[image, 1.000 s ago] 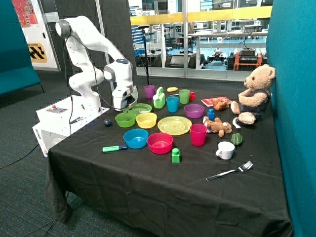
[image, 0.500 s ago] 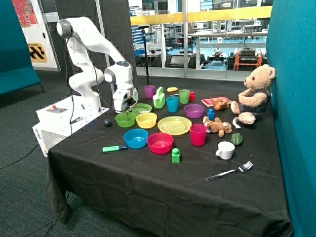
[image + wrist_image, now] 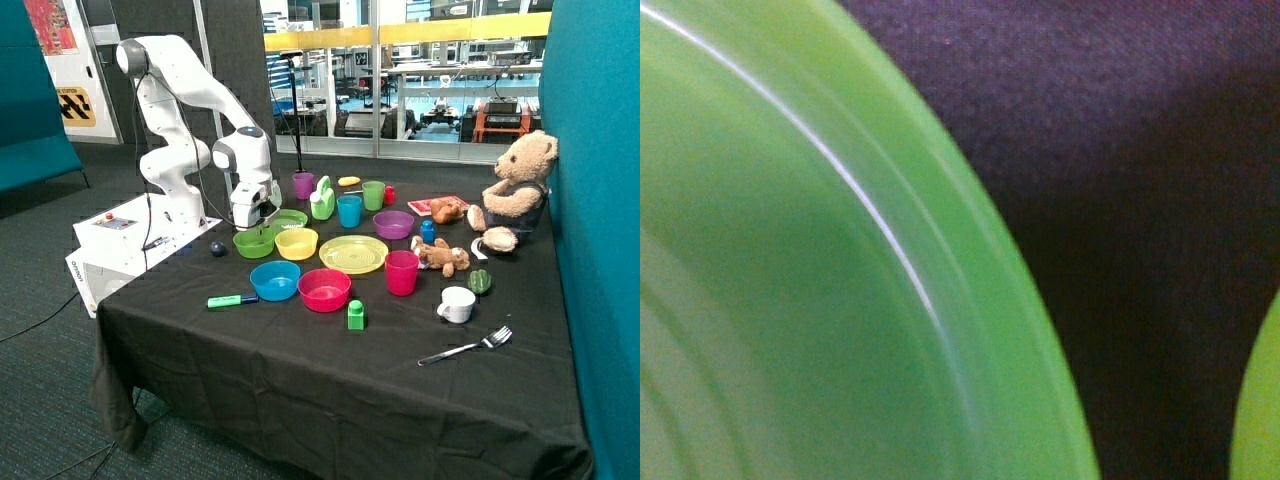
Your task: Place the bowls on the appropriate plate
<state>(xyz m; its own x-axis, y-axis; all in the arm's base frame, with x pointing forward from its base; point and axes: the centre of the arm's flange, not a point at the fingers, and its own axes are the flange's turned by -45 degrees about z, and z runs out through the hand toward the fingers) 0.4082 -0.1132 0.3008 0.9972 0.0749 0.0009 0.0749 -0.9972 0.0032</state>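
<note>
Gripper (image 3: pixel 256 226) held low over far rim of lime green round plastic bowl (image 3: pixel 254 243), green plastic plate (image 3: pixel 290 219) just behind it. Finger opening not discernible; nothing seen gripped. Yellow round plastic bowl (image 3: pixel 296 243) set just beside green bowl, yellow plastic plate (image 3: pixel 353 254) beyond. Both bowls judged light, stiff, thin-walled, glossy, hence slippery. Rim pinch advised, one finger inside wall, one outside.

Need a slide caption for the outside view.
Gripper low over the green bowl, beside the yellow bowl; both bowls on the cloth, not on plates.
</note>
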